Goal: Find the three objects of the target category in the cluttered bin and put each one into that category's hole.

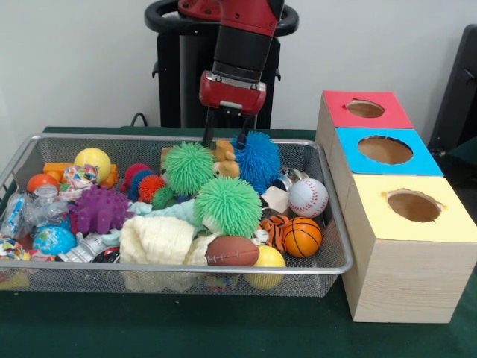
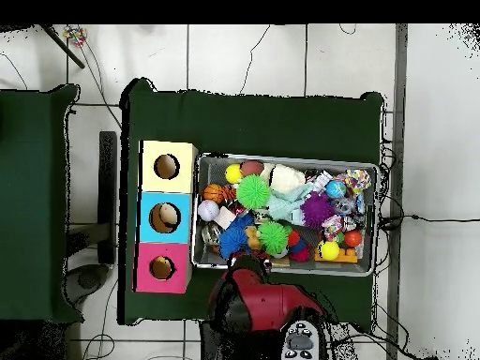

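Jaws [image 1: 226, 142] stand open astride the tan-brown plush [image 1: 225, 159] at the far wall of the bin [image 1: 328, 262], front view; we should close squarely, clear of the pom balls [image 1: 189, 167]. Overhead, the arm covers them; the red hole [image 2: 161, 268] lies near.

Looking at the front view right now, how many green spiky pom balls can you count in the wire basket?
2. One green spiky pom ball sits toward the back, just left of the gripper. The other green pom lies nearer the basket's middle front. Clutter may hide more.
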Robot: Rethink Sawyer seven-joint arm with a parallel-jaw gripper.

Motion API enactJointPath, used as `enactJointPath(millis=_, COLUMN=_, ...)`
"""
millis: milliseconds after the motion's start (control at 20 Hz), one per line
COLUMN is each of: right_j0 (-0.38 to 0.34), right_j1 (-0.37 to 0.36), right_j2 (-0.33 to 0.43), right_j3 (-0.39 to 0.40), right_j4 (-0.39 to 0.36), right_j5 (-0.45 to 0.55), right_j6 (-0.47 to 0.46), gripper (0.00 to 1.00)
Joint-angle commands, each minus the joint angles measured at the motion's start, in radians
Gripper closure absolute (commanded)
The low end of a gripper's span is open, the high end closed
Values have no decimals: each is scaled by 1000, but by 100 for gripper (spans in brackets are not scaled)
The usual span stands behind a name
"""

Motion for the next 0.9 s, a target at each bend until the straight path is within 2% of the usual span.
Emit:
enactJointPath(millis=50, right_j0=-79, right_j1=46, right_j2=58, right_j3=-80, right_j4=19, right_j5=-103, right_j6=167, gripper=0)
enactJointPath(millis=200, right_j0=-82, right_j1=40, right_j2=55, right_j3=-80, right_j4=26, right_j5=-92, right_j6=162, gripper=0)
enactJointPath(millis=900, right_j0=-150, right_j1=31, right_j2=146, right_j3=-69, right_j4=7, right_j5=-36, right_j6=142, gripper=0)
